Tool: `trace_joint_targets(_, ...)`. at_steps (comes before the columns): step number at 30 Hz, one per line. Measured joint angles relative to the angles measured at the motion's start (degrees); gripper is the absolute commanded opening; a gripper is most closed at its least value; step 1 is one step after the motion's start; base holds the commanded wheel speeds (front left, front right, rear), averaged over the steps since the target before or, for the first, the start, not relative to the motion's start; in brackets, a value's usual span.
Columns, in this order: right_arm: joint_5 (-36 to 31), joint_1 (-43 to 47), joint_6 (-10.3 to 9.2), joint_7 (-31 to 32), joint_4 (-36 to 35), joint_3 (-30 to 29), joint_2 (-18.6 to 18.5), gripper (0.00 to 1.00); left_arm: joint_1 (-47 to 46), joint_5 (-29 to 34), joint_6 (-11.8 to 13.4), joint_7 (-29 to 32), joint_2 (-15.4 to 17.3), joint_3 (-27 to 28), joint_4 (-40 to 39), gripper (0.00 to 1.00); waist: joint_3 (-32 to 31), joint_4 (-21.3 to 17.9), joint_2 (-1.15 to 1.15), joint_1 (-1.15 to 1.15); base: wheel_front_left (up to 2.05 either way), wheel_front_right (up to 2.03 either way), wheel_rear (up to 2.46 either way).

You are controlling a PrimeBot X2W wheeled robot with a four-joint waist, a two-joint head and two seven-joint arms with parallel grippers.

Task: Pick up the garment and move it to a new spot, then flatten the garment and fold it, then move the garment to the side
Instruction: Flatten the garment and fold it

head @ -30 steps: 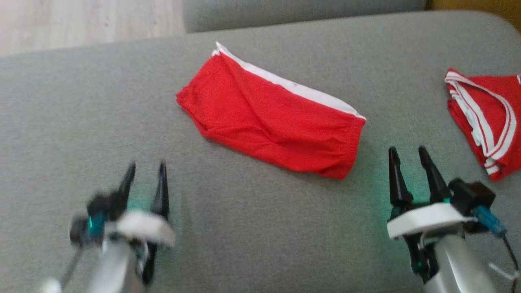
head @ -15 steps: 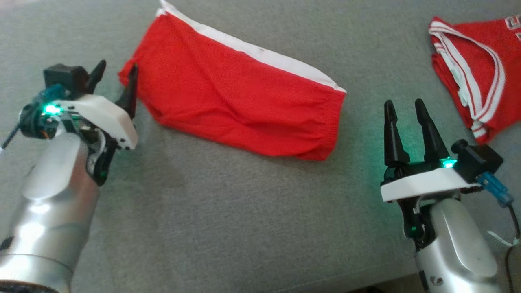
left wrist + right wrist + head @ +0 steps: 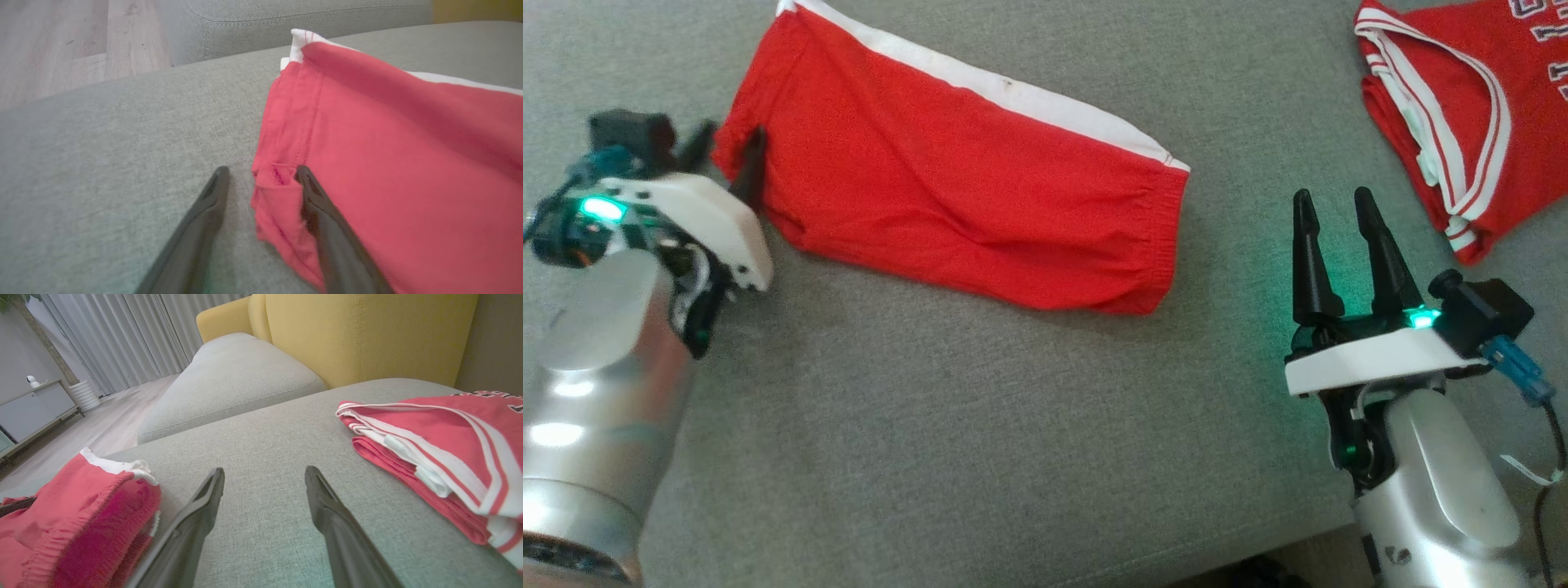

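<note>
Garment [image 3: 964,204] is seen lying on the grey cushion [image 3: 931,425], folded into a long red band with a white stripe along its far edge. It runs diagonally in the head view: elastic waistband end toward the right arm, hemmed leg end toward the left arm.

Left gripper [image 3: 731,135] is placed at the hemmed end. In the left wrist view the left gripper [image 3: 261,171] is shown with fingers [image 3: 327,228] spread wide. The corner of the garment [image 3: 388,163] sits between them: one finger lies over the red fabric, the other over bare grey cushion [image 3: 102,143]. Nothing is clamped.

Right gripper [image 3: 1333,196] is held over bare cushion, just beside the waistband end and apart from it. Its fingers are spread wide too, with nothing between them, as seen in the right wrist view [image 3: 265,470].

A second red item, a jersey [image 3: 1462,106] with white-striped trim, is seen folded at the far right, well apart from the garment. Lettering on it is cut off.
</note>
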Motion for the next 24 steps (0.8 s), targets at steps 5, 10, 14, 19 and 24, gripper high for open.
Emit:
trace_joint_targets(5, -0.01, 0.01, 0.00, 0.00, 0.66, -0.19, 0.00, 1.00, 0.23, -3.92, 0.01, 1.70, -1.57, -3.91, -0.26, 0.00, -1.44, 1.18, 0.00, 0.00, 0.00, 0.00, 0.00)
trace_joint_targets(10, -0.26, 0.04, 0.00, 0.00, 1.62, -0.49, 0.00, 1.00, 3.41, -6.88, 0.00, -1.43, -2.25, -5.47, -0.07, 0.00, -3.91, 3.08, 0.00, 0.00, 0.00, 0.00, 0.00)
trace_joint_targets(14, -1.24, 1.30, 0.00, 0.00, 3.27, -1.05, 0.00, 1.00, 6.20, -6.77, 0.02, -7.89, -3.36, -5.73, 2.59, 0.00, -7.33, 5.76, 0.00, -0.01, 0.00, 0.00, 0.00)
trace_joint_targets(19, -2.03, 3.97, 0.00, 0.01, 5.36, -1.58, 0.00, 1.00, 11.45, -7.66, 0.64, -13.24, -5.32, -5.37, 4.11, 0.00, -11.27, 8.64, 0.00, -0.02, 0.00, 0.00, 0.00)
trace_joint_targets(24, -2.03, 5.77, 0.00, 0.01, 6.83, -1.72, 0.00, 1.00, 17.87, -9.24, 2.46, -15.75, -6.94, -3.75, 4.37, 0.00, -14.45, 11.34, 0.00, -0.02, 0.00, 0.00, 0.00)
